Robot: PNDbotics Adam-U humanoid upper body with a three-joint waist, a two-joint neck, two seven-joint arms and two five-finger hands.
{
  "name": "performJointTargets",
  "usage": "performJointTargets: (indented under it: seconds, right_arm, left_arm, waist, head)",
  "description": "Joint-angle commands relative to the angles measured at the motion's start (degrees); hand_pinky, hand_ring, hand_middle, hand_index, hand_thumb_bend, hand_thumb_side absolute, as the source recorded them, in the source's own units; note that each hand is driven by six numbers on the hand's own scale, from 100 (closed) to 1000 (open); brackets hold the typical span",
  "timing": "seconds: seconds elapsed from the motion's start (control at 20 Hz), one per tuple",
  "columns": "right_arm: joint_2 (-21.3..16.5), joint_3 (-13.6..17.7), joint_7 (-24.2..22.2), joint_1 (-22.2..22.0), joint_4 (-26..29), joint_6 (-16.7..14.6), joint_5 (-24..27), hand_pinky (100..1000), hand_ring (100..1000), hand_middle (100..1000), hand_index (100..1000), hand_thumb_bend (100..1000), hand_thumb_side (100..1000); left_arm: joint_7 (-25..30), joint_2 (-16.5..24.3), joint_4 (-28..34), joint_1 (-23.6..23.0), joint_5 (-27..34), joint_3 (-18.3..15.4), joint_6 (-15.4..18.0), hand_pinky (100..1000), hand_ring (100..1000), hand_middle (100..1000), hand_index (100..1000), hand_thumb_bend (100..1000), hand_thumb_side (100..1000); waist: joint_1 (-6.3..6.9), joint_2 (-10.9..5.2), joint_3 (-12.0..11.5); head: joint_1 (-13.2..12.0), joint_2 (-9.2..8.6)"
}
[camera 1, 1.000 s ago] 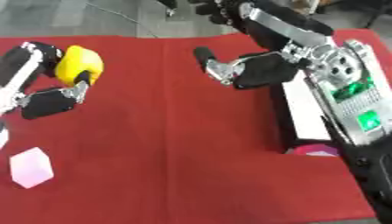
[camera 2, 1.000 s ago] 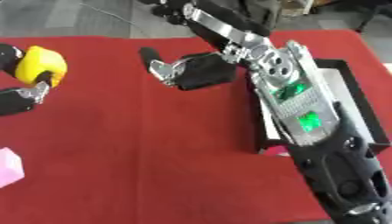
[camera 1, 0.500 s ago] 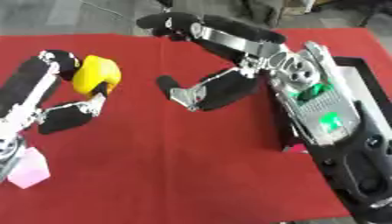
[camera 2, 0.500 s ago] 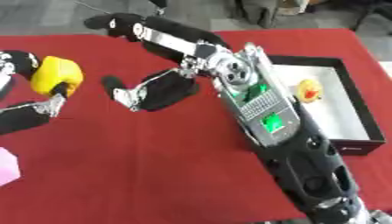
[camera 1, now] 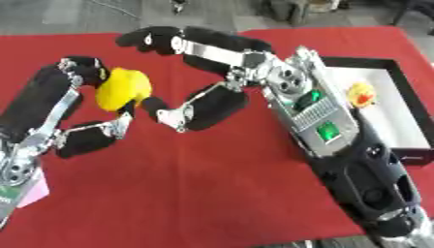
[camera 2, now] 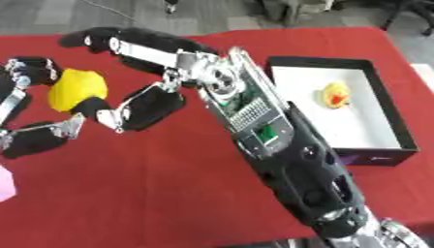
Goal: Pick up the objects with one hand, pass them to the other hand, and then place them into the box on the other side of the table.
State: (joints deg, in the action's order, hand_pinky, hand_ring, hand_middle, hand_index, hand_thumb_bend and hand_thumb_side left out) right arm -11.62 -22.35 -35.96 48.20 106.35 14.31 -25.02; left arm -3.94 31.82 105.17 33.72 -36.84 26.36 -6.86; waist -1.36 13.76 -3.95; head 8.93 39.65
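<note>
A pink object [camera 2: 4, 186] lies at the near left edge of the red tabletop [camera 1: 212, 193], only partly in view and untouched.

Further in, the yellow object [camera 1: 121, 88] is held above the tabletop at the left by the left hand [camera 1: 81, 111], whose fingers [camera 1: 81, 68] are curled over its top while the thumb [camera 1: 93, 133] comes up from below. The right hand [camera 1: 199, 72] is brought in from the right, unclenched and holding nothing: its fingers [camera 1: 148, 38] arch above and beyond the object and its thumb [camera 1: 169, 114] lies just beside the object's lower right. Whether the thumb tip already touches the object cannot be told.

Step in hand, as judged: the pass from left hand to right. To be done well, the right hand should be closed round the free right side of the object, clear of the left fingers, and the left hand should be released only once the object is enclosed from above and below.

The yellow object is rounded and slightly elongated; its long axis appears tilted from upper right to lower left. No clear front or pointing end can be made out.

At the far right, the black box [camera 2: 398, 121] with a white floor is seen, with a small yellow object with a red patch already inside.
</note>
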Motion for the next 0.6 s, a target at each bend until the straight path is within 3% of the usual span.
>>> performJointTargets:
  seconds: [0.05,0.6]
  right_arm:
    - [0.33,-0.19,-0.18,1.33,-0.20,0.09,-0.81,998,1000,1000,1000,100,186]
    - [0.73,-0.82,-1.87,1.63,-1.59,1.24,-4.37,966,1000,941,978,100,134]
  left_arm:
    - [-0.77,0.43,1.61,1.08,-0.08,0.00,0.96,615,516,491,561,100,350]
    - [-3.61,0.55,1.82,0.95,-0.62,0.73,4.55,615,517,493,558,100,341]
  waist:
    - [0.17,-1.28,-0.09]
    - [0.11,-1.40,0.04]
  head:
    - [0.31,0.06]
    - [0.17,0.27]
